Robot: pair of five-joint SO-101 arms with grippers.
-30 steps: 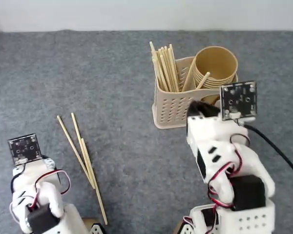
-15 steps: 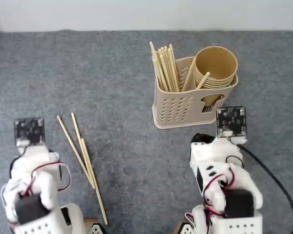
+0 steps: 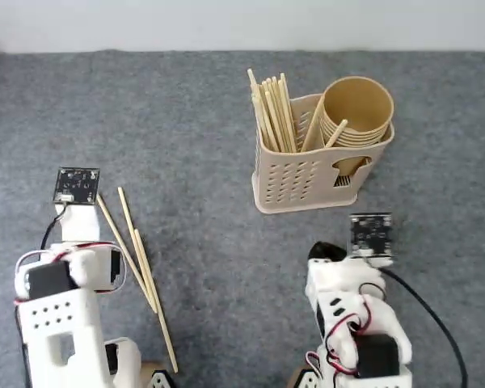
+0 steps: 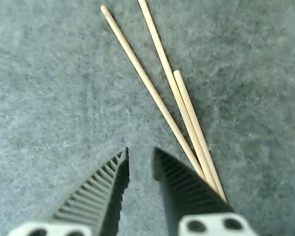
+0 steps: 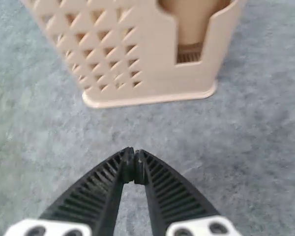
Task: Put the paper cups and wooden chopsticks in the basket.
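3 pale wooden chopsticks (image 4: pixel 157 93) outside beige perforated basket (image 5: pixel 137 59).
Left pincer (image 4: pixel 140 157) slightly spread beside chopsticks; right pincer (image 5: pixel 133 164) pressed together near basket.

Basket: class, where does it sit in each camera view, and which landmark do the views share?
High view: basket, upper centre-right, right of the loose chopsticks.
Right wrist view: basket beyond the shut jaws.
Left wrist view: loose chopsticks instead.
Shared landmark: grey carpet.

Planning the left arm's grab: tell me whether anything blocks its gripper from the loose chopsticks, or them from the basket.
Nothing visible. The left gripper hangs open right beside the chopsticks. Only bare carpet lies between them and the basket; the right gripper sits in front of it, off that line.
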